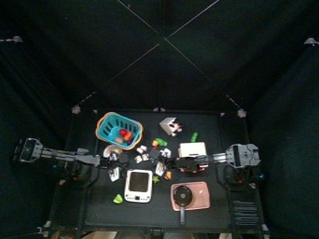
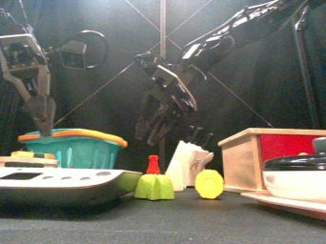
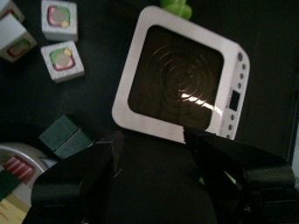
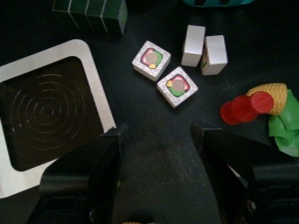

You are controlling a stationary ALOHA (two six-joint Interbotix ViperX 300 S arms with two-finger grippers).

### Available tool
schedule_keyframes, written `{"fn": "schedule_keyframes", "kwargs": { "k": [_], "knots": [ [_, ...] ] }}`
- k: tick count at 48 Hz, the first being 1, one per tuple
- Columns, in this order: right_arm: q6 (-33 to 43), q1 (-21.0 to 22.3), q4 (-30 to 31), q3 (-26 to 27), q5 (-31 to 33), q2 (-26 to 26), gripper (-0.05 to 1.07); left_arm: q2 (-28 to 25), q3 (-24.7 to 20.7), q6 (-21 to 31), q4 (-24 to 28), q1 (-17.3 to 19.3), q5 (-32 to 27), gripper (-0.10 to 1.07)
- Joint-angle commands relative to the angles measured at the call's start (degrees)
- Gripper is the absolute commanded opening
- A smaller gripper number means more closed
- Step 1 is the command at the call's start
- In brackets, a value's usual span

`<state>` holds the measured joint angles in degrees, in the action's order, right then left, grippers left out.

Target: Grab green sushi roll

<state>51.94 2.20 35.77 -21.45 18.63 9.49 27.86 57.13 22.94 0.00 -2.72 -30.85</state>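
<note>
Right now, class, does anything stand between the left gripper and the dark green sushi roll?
Nothing visible does. In the left wrist view the dark green sushi roll lies on bare table just off to one side of the open left gripper. The white toy cooktop lies ahead of the jaws, not between them and the roll.

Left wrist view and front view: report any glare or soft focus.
Left wrist view: a bright streak of glare lies across the dark face of the white toy cooktop; the gripper at the bottom is soft. Front view: the nearest things, the cooktop and the green toy, look slightly soft; background dark.
</note>
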Motion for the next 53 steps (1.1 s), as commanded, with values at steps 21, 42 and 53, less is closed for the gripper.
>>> {"fn": "schedule_keyframes", "kwargs": {
  "k": [21,42,53],
  "knots": [
    [0.1,0.2,-1.2,0.2,0.4,-2.8,0.91,-0.8,-1.6,37.9,21.6,-9.3,-8.3,0.93],
    [0.1,0.4,-1.3,0.1,0.4,-2.1,0.91,-6.2,-1.2,44.7,22.7,-11.3,-9.8,0.96],
    [0.1,0.4,-1.2,0.2,0.1,-1.7,0.91,-8.1,-1.1,44.7,21.8,-11.4,-10.4,0.97]
  ]
}}
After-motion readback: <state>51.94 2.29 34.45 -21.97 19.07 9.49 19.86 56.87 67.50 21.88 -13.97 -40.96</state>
